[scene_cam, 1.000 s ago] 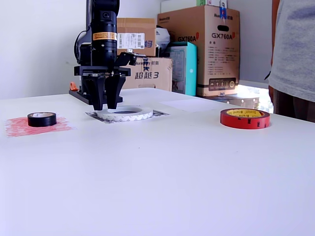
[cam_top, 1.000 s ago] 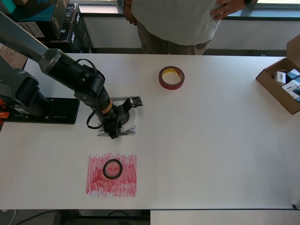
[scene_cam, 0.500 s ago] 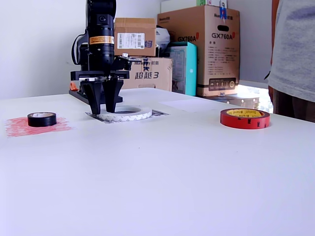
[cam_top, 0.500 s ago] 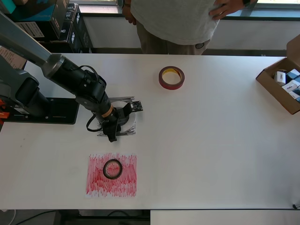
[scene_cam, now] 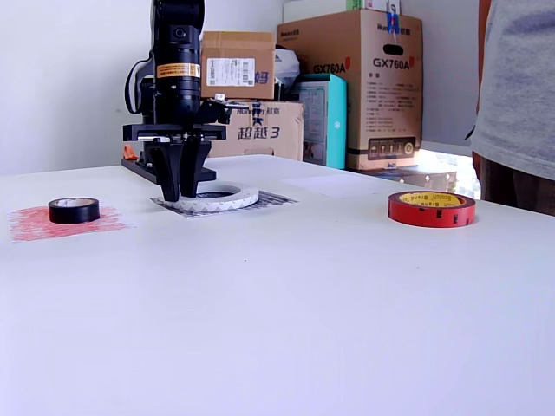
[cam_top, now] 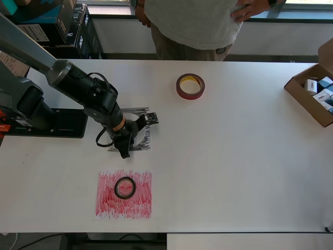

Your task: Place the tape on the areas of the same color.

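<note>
My gripper (cam_top: pixel 124 152) (scene_cam: pixel 182 196) points down over the scribbled black patch (cam_top: pixel 147 139) (scene_cam: pixel 273 199). Its fingers are pinched on the near rim of the flat white tape ring (cam_top: pixel 139 130) (scene_cam: pixel 227 199), which lies on that patch, half hidden under the wrist in the overhead view. The small black ring (cam_top: pixel 125 187) (scene_cam: pixel 74 210) lies on the scribbled red patch (cam_top: pixel 140 203) (scene_cam: pixel 30 224). The dark-red ring with a yellow core (cam_top: pixel 190 86) (scene_cam: pixel 432 209) lies on bare table. A faint white patch (scene_cam: pixel 325 184) shows only in the exterior view.
The arm's black base plate (cam_top: pixel 52 122) sits at the overhead view's left. An open cardboard box (cam_top: pixel 312 96) stands at the right edge. A person (cam_top: pixel 192 26) stands at the far side. Stacked cartons (scene_cam: pixel 347 87) stand behind the table.
The fingers have drawn together onto the white ring's rim. The ring has shifted slightly toward the exterior view's left. The other rings have not moved.
</note>
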